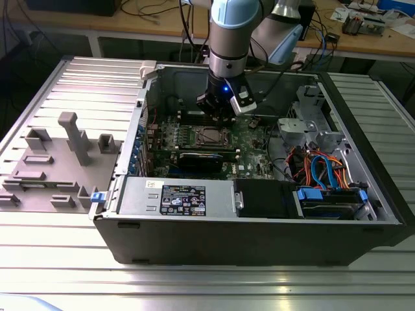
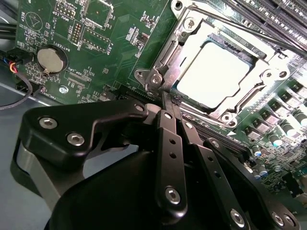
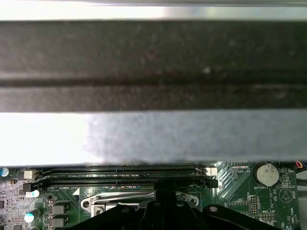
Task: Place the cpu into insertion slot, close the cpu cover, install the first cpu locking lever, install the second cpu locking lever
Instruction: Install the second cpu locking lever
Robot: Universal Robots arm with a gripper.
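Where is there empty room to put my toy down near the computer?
The ribbed metal table in front of the case is bare, and so is the strip at the exterior view's right. Inside the case it is crowded: board, cables, and the pincer.

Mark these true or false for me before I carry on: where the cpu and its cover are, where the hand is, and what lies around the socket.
1. The cpu sits in the insertion slot. True.
2. The cpu cover is folded down around the chip. True.
3. The hand is holding the cpu above the board. False: its closed fingertips sit at the cover's corner, holding no chip.
4. A round coin battery lies on the green board. True.
5. The hand hangs outside the computer case. False: in the exterior view it reaches into the open case, over the socket.
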